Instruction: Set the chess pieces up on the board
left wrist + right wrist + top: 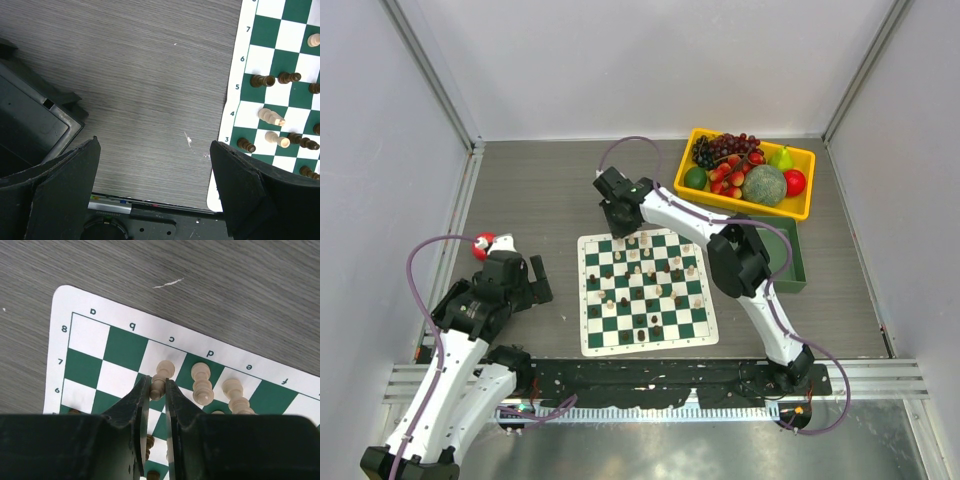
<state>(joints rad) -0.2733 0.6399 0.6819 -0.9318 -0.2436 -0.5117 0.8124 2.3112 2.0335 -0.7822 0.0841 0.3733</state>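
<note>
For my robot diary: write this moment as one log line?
right gripper: shut on cream piece, board far edge | left gripper: open, beside board

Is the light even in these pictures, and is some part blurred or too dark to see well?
Top external view: soft, even light, faint shadows, yet the chess pieces are too small to identify. Left wrist view: table grain and board are sharp; the jaws are dark. Right wrist view: the board letters and the cream piece between the jaws are clear; the jaws are nearly black.
</note>
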